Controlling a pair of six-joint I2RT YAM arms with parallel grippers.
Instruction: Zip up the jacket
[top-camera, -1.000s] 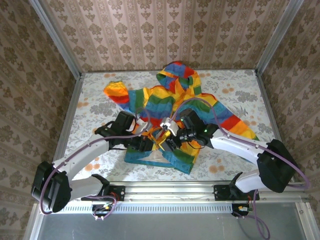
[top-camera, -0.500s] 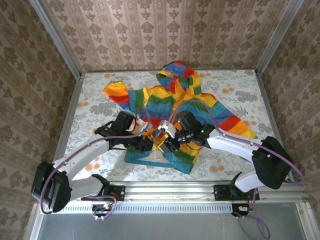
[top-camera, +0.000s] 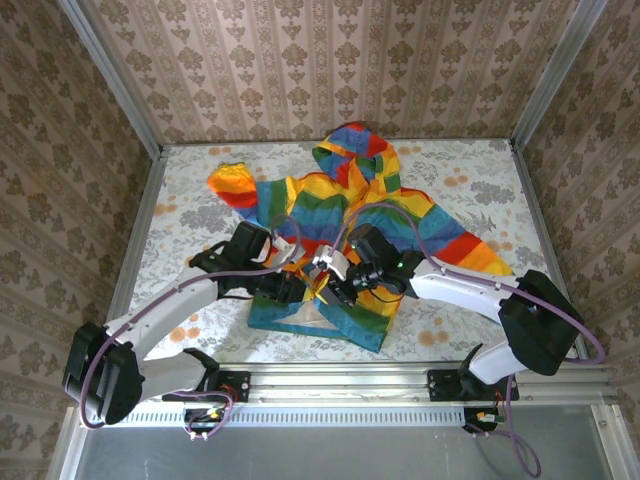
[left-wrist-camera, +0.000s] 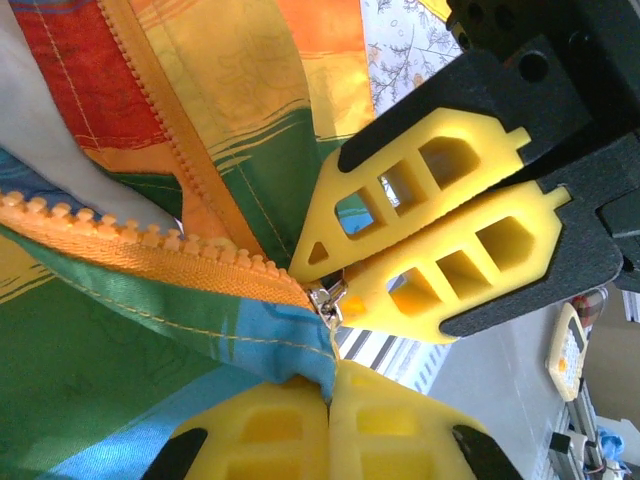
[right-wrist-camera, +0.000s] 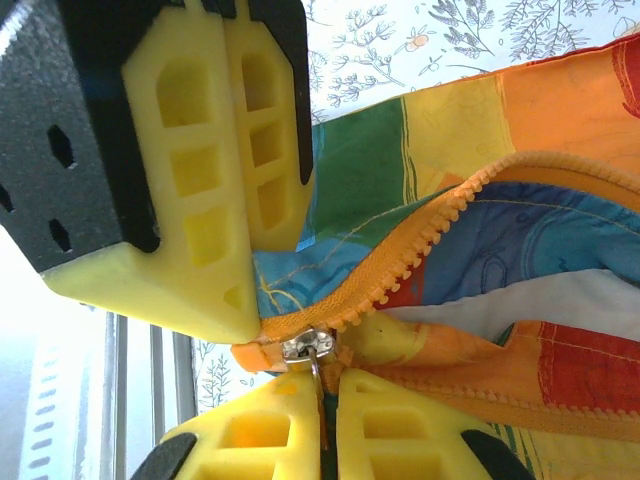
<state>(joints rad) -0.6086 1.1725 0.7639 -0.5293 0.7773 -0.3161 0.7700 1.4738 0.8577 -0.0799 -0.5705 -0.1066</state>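
- Top external: your right gripper (top-camera: 333, 287) has edged a little toward the left gripper (top-camera: 303, 289) over the last second. The two now meet tip to tip at the low front of the jacket (top-camera: 345, 190). The jacket lies spread on the table (top-camera: 190, 210), hood away from the arm bases, and has hardly shifted.
- Left wrist: your left fingers are clamped on the hem corner just below the slider (left-wrist-camera: 326, 298). The right fingers, pressed together, nose in at the slider from above. The two rows of teeth (left-wrist-camera: 150, 243) part right behind it.
- Right wrist: your right fingers pinch the slider's metal pull, and the left fingers hold the hem just beside it. The change reads as a grip settling, not zip travel. The front is open above the slider, and the pull up the track is not yet made.
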